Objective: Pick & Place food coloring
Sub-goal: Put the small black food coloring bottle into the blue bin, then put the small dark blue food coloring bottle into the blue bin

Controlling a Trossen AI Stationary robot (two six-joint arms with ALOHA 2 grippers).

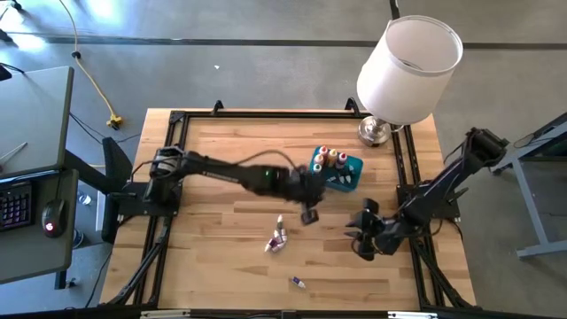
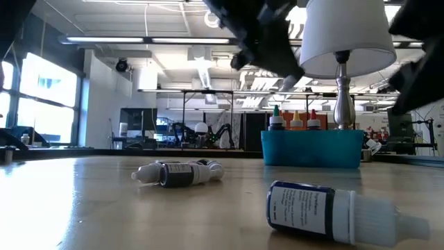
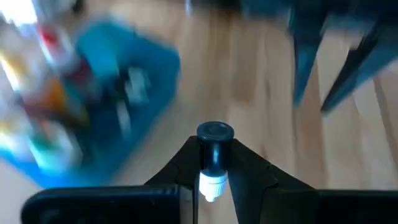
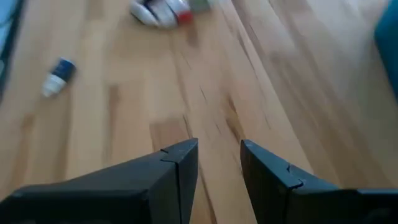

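Robotics lab or workshop, concrete floor (image 1: 266,71), exposed ceiling with strip lights (image 2: 139,39), large windows (image 2: 41,90), other robot rigs (image 2: 201,132) in the background, wooden table (image 1: 230,257) on a black frame, desk with keyboard (image 1: 16,206) and mouse (image 1: 53,217)

Both arms are slim, dark, near-black jointed links rising from black bases, the left arm (image 1: 221,170) showing a small green light near its wrist, each ending in matte black wedge-shaped jaws with flat inner faces.
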